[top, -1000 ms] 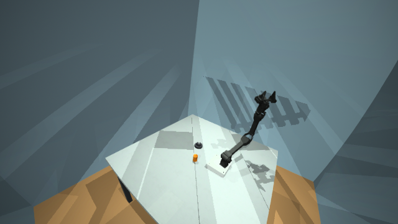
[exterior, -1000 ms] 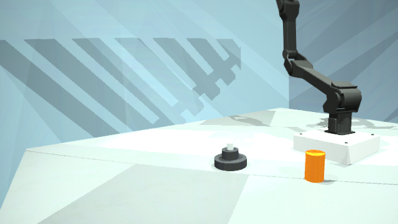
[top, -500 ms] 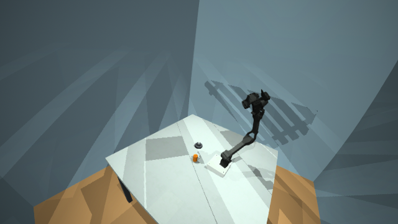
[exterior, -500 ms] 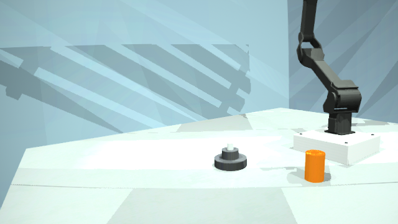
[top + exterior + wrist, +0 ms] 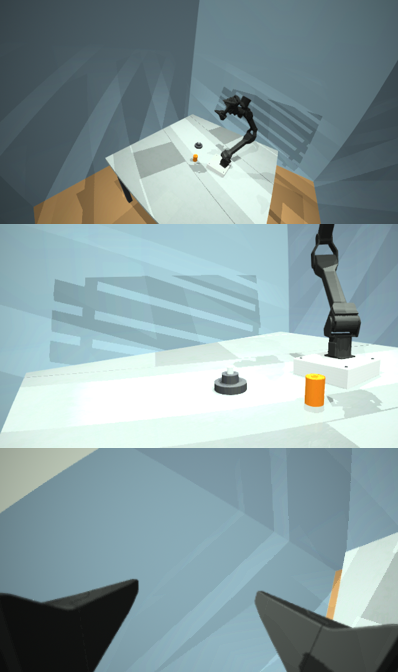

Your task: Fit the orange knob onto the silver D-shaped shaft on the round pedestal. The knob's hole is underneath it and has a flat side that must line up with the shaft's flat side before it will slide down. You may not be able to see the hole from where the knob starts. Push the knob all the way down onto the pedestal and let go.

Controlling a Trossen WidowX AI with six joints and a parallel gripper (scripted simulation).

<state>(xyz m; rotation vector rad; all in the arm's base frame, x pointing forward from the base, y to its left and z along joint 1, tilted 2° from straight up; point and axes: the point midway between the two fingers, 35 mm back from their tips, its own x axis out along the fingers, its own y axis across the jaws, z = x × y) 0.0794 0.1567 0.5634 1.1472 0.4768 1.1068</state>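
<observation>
The orange knob [image 5: 195,158] [image 5: 314,392] stands upright on the table; its underside hole is hidden. The dark round pedestal [image 5: 198,146] [image 5: 231,389] stands apart from it, with the short pale shaft [image 5: 230,370] sticking up bare from its top. The shaft's flat side cannot be made out. My gripper [image 5: 219,106] [image 5: 198,591] is open with nothing between its fingers. It is raised high above the table, well away from both knob and pedestal, and is out of the frame in the exterior view. The wrist view shows neither knob nor pedestal.
The white base block [image 5: 216,168] [image 5: 320,371] of the arm is on the table [image 5: 174,193] [image 5: 124,398], close to the knob. The arm rises from it and bends over at the top. Blue walls stand behind the table, and shadows cross the table and walls.
</observation>
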